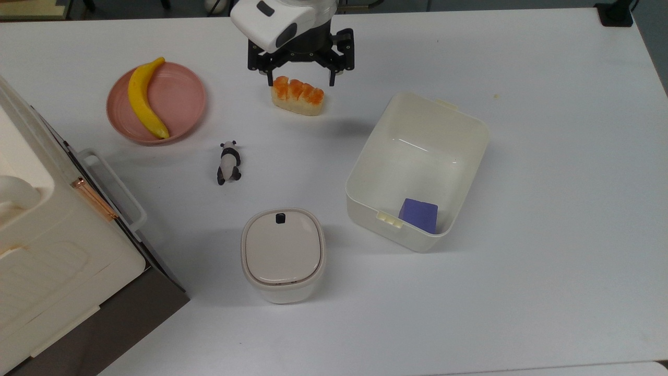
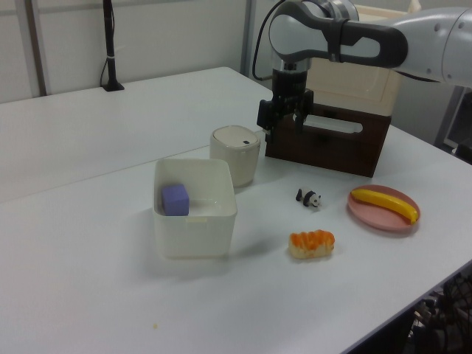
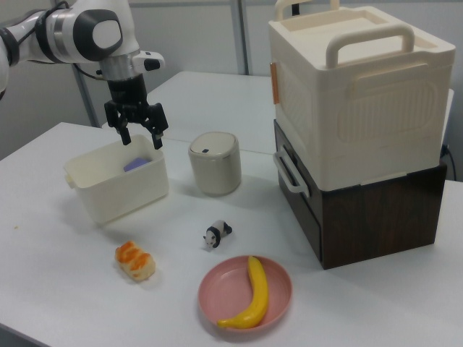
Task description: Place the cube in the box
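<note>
The blue-purple cube (image 1: pixel 419 215) lies flat on the floor of the cream-white box (image 1: pixel 417 167), in the corner nearest the latch tab. In the left view the cube (image 2: pixel 175 199) sits against the left wall of the box (image 2: pixel 195 236). My gripper (image 1: pixel 301 80) hangs open and empty, high above the table, with its fingers spread wide over the bread piece (image 1: pixel 297 96). It is well clear of the box, toward the top view's upper left. In the right view the gripper (image 3: pixel 141 141) appears above the box (image 3: pixel 123 189), where the cube (image 3: pixel 136 164) peeks over the rim.
A panda figurine (image 1: pixel 228 163) lies mid-table. A banana (image 1: pixel 146 99) rests on a pink plate (image 1: pixel 182 99). A lidded cream container (image 1: pixel 283 254) stands near the box. A big white case (image 1: pixel 47 250) on a dark base occupies the top view's left edge.
</note>
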{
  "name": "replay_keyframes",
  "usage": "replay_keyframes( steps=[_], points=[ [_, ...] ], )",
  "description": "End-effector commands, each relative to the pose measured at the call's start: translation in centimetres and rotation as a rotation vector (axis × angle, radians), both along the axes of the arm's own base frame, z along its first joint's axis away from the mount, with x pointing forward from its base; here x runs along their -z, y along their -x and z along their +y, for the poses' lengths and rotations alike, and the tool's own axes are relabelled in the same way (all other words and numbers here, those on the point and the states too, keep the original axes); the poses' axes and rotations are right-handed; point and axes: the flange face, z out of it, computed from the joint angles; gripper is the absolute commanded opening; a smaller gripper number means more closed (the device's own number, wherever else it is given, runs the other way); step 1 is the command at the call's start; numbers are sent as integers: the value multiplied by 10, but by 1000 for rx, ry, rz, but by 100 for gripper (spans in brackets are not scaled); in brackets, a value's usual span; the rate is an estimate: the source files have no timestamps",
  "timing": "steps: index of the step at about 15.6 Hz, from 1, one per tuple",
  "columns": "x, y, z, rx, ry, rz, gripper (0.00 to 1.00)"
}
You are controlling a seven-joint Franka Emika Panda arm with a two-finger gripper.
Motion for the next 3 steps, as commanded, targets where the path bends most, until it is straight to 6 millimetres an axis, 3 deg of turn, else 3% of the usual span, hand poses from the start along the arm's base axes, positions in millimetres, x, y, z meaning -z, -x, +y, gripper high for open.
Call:
replay_keyframes(
  steps=[1, 3],
  points=[
    [-8, 9, -7, 47, 12, -9, 100],
    [-9, 9, -6, 48, 4, -11, 100]
  ],
)
